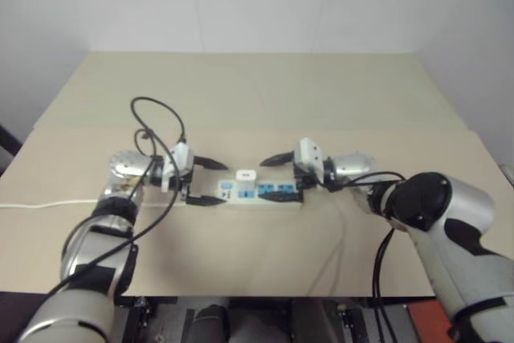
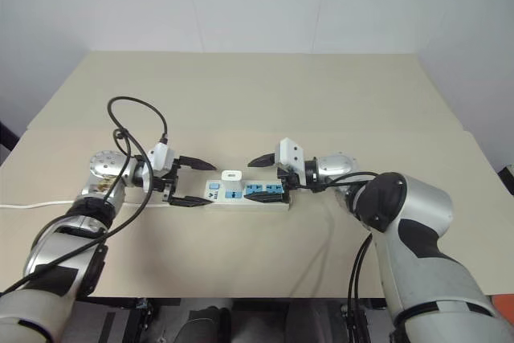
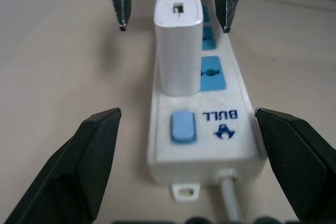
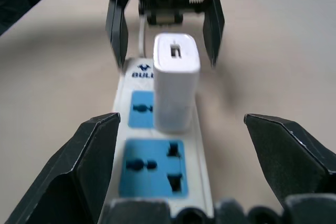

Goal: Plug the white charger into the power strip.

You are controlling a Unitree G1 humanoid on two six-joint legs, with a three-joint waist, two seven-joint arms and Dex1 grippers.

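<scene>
You see the white charger (image 3: 178, 43) standing upright in the power strip (image 3: 226, 129), plugged into the socket nearest the switch end. On the tan table (image 1: 265, 94), your left gripper (image 1: 206, 181) and right gripper (image 1: 279, 176) flank the strip's ends, fingers spread apart, holding nothing.

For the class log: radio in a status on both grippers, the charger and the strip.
Left gripper and right gripper open, holding nothing. White charger upright in power strip, by its switch end. Nothing in the way.
</scene>
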